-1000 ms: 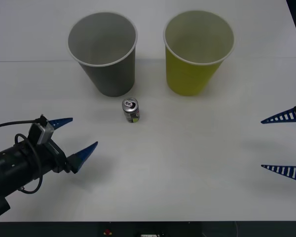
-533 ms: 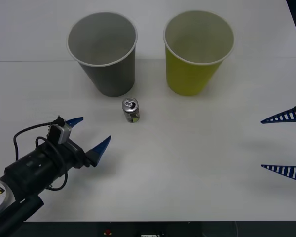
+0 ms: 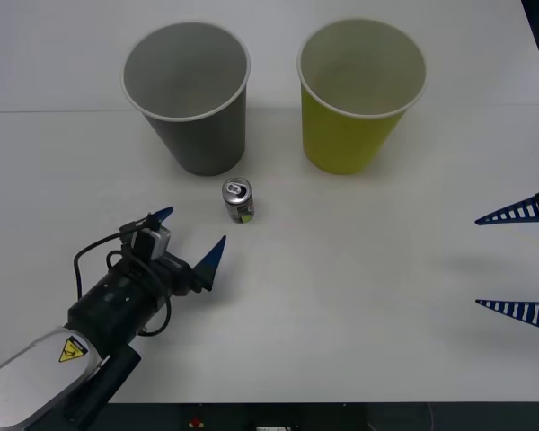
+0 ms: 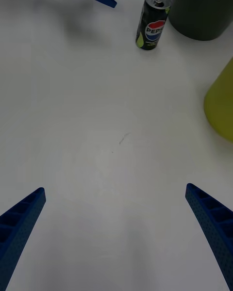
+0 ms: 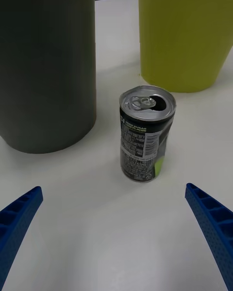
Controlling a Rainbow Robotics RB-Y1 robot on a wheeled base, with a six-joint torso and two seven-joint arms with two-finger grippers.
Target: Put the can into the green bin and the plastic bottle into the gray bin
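The tiny can (image 3: 238, 200) stands upright on the white table, just in front of the gray bin (image 3: 190, 97); its silver top and dark label are clear in the left wrist view (image 5: 145, 136) and the right wrist view (image 4: 153, 20). The green bin (image 3: 359, 94) stands to the right of the gray one. My left gripper (image 3: 189, 238) is open, a short way in front and left of the can, pointing at it. At the table's right edge my right gripper (image 3: 516, 263) waits open. The plastic bottle is out of view.
The gray bin (image 5: 46, 63) and green bin (image 5: 184, 34) rise close behind the can. The white table (image 3: 359, 296) stretches bare between the two arms. The table's front edge runs along the bottom of the front view.
My left arm has advanced to the right and forward toward the can, its open fingers now close to it. The right gripper, the can and both bins have stayed put.
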